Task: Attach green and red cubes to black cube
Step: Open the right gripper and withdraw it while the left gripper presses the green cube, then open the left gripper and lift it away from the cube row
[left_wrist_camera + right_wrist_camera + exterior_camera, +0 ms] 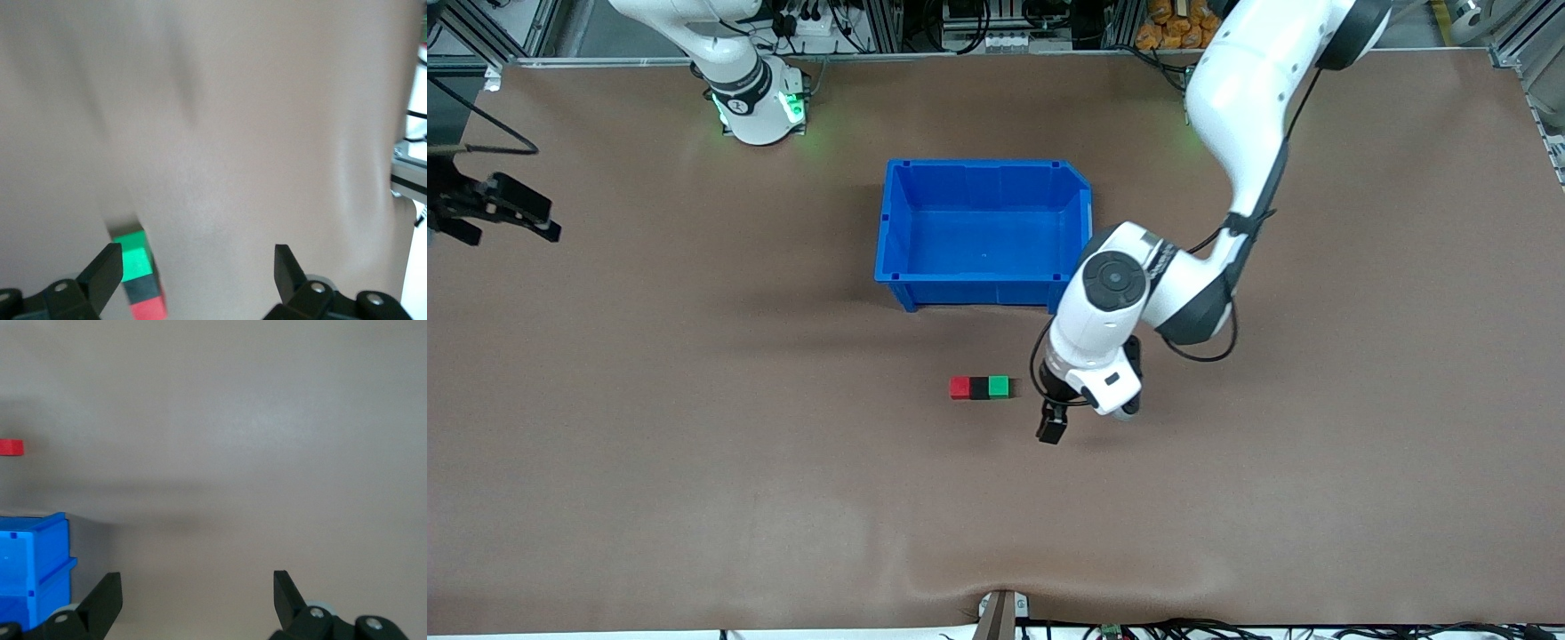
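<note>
The red cube (959,388), black cube (979,388) and green cube (999,386) lie touching in one row on the table, black in the middle, nearer the front camera than the blue bin. My left gripper (1051,431) is open and empty, well above the table just beside the row's green end. In the left wrist view the green cube (137,261), black cube (143,288) and red cube (148,310) sit next to one finger of the gripper (197,263). My right gripper (509,222) is moving, open and empty at the right arm's end of the table (195,583).
An empty blue bin (983,178) stands mid-table, farther from the front camera than the cubes; it also shows in the right wrist view (33,560), as does the red cube (11,447). The brown table mat (783,498) has a wrinkle at its front edge.
</note>
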Action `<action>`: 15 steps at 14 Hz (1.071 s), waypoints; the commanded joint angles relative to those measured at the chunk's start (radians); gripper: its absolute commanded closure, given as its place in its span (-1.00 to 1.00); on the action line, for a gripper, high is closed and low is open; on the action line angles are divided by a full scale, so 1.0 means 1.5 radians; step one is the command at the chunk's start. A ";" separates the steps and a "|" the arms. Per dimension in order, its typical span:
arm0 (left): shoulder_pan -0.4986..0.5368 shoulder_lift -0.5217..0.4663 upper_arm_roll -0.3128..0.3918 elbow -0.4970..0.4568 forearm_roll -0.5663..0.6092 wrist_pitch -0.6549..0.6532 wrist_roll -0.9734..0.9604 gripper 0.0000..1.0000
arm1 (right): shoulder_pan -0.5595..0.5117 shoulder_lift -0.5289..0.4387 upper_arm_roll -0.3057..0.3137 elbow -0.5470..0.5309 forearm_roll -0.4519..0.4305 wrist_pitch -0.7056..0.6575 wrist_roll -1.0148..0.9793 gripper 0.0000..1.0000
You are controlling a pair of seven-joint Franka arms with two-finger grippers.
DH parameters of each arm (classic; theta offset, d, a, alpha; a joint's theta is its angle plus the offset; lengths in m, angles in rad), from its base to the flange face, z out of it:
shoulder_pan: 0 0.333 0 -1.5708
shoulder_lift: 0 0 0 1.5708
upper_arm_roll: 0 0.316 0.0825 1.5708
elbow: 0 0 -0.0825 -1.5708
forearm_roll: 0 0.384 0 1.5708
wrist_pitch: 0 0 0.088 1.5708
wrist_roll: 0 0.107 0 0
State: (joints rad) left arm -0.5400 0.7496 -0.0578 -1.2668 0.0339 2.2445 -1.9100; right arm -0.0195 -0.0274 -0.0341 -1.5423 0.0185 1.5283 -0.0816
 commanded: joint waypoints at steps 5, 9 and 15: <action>0.107 -0.161 -0.006 -0.080 0.006 -0.098 0.266 -1.00 | -0.023 0.031 0.016 0.068 0.006 -0.099 -0.006 -1.00; 0.179 -0.298 -0.016 -0.148 -0.013 -0.167 0.446 -1.00 | -0.023 0.031 0.016 0.068 0.006 -0.094 -0.006 -1.00; 0.242 -0.487 -0.016 -0.288 -0.014 -0.308 0.773 -1.00 | -0.023 0.031 0.016 0.068 0.008 -0.096 -0.004 -1.00</action>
State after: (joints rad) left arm -0.2313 0.0985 -0.0698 -1.6274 0.0229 1.8414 -0.8950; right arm -0.0244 0.0079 -0.0327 -1.4638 0.0198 1.4006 -0.0819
